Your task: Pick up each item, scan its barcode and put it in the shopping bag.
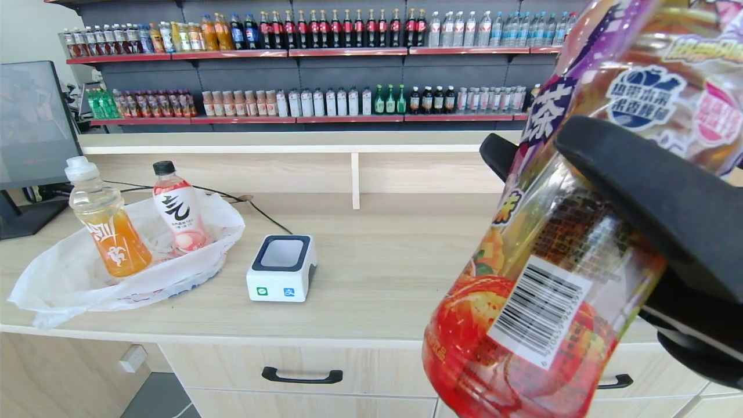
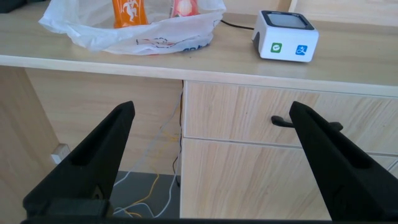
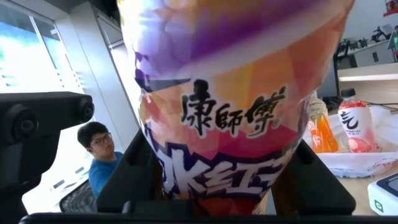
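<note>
Red-label bottle [image 1: 540, 325], clamped in R hand [image 1: 529, 146]

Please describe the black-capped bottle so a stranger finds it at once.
On the wooden counter, find the white shopping bag left of the scanner. Of the two bottles in it, the pink bottle has the black cap; the orange bottle has a white one.

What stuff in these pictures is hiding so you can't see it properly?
- Head view: the cap end of the held bottle runs off the top edge, its base off the bottom edge.
- Head view: that bottle and the right gripper hide the right part of the counter.
- Left wrist view: the top edge cuts off the orange bottle and pink bottle.
- Shelf bottles: labels too small.
</note>
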{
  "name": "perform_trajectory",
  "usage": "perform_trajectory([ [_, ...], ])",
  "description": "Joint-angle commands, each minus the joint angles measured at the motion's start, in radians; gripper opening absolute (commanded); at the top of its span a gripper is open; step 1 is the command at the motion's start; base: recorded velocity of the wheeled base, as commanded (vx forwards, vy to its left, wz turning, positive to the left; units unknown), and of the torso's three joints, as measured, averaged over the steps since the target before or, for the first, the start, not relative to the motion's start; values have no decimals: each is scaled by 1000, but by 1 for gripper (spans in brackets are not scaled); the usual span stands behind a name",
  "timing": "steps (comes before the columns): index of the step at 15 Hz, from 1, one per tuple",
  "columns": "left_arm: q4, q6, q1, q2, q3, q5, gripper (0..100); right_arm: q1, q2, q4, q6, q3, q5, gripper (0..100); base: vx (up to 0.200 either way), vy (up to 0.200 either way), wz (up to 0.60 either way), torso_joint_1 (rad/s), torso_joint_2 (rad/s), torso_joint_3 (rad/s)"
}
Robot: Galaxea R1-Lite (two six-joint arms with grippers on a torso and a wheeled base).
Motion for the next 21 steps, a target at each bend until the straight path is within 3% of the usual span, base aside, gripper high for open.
perform_trajectory([
  [1, 0, 0, 0, 0, 0, 0, 100, 1, -7, -1, 0, 5, 1, 0, 0, 0, 0, 0, 0, 0],
  [21, 0, 0, 0, 0, 0, 0, 100, -2, -36, -1, -54, 45, 1, 0, 0, 0, 0, 0, 0, 0],
])
